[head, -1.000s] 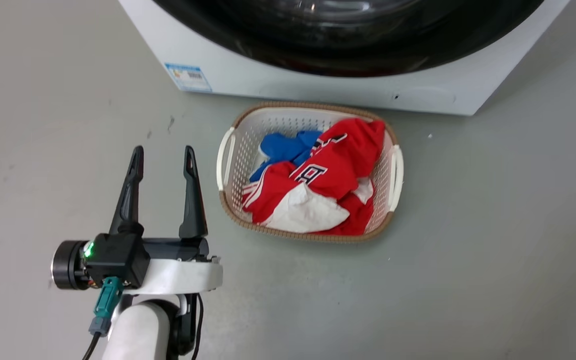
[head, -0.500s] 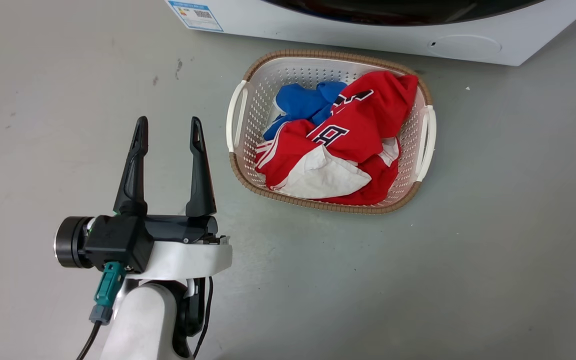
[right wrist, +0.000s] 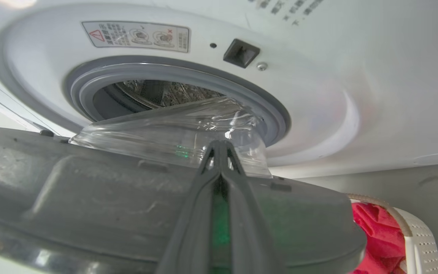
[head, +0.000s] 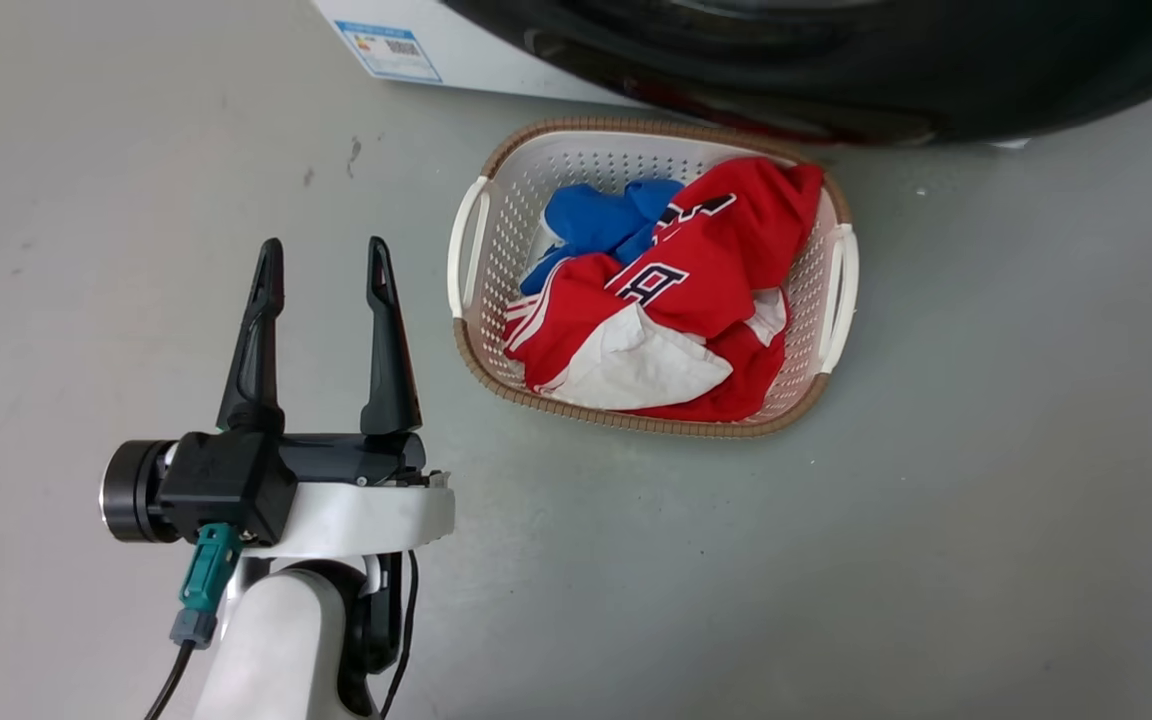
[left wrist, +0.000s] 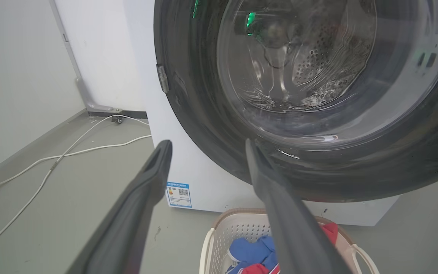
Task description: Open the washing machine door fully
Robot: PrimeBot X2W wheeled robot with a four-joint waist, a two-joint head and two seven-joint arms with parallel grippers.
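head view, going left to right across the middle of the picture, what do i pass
left end effector, open → white left handle of the laundry basket → heap of red, blue and white clothes inside it → white right handle → bare grey floor

The laundry basket [head: 496, 300] sits just before the half-open washing machine door [head: 836, 60]; open floor [head: 86, 200] flanks it.
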